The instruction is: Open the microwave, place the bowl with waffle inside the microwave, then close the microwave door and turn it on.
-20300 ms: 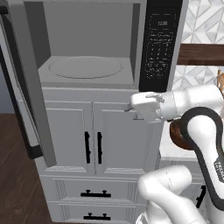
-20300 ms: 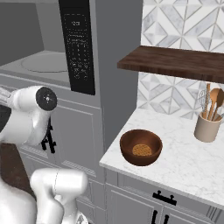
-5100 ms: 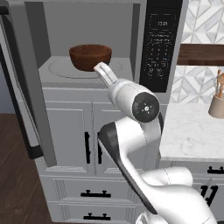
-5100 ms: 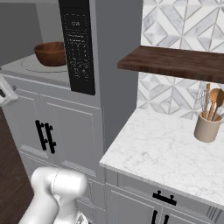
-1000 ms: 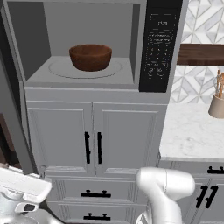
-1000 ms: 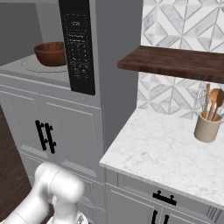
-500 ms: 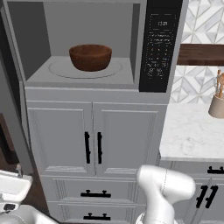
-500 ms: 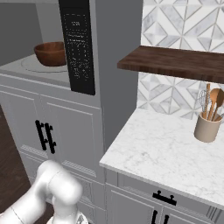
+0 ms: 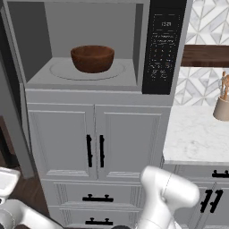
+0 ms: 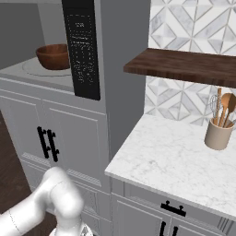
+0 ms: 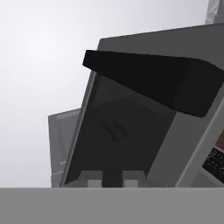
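The white robot arm (image 9: 167, 194) bends low and far to the left. In the hand view, the grey-framed microwave door (image 11: 127, 131) with its black bar handle (image 11: 153, 81) is close ahead; whether the gripper is open or closed I cannot tell. Further away, the round reddish-brown wooden bowl (image 9: 92, 58) stands upright on the turntable inside the open grey microwave (image 9: 85, 78).
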Controlling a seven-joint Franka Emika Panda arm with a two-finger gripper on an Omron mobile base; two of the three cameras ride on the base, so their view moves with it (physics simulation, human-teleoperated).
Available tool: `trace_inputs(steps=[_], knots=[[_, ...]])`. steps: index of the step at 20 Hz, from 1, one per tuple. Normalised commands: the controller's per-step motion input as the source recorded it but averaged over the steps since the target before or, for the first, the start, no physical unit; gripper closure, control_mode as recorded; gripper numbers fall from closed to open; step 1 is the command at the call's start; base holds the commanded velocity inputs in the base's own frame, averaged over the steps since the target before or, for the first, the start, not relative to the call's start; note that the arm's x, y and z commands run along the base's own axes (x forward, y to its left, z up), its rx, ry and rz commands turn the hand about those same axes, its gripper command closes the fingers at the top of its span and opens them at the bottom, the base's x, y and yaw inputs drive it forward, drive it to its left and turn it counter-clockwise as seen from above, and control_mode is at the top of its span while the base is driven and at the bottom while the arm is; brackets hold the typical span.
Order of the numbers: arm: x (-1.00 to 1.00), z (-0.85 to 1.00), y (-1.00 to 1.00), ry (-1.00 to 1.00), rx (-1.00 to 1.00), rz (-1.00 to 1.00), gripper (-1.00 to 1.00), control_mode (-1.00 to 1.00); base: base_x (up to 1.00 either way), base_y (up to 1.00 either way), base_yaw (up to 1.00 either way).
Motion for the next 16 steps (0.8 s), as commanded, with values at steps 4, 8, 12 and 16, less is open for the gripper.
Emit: trace_inputs(steps=[4,8,12,16], knots=[[0.33,0.42,-0.04,0.01,0.06,0.0,1.0,-1.0,0.0,0.0,0.0],[0.14,0.69,-0.51,0.08,0.12,0.0,1.0,-1.0,0.0,0.0,0.0],[0.13,0.7,-0.94,0.23,0.21,0.0,1.0,-1.0,0.0,0.0,0.0],[0.18,0.61,-1.0,0.3,0.24,0.01,1.0,-1.0,0.0,0.0,0.0]])
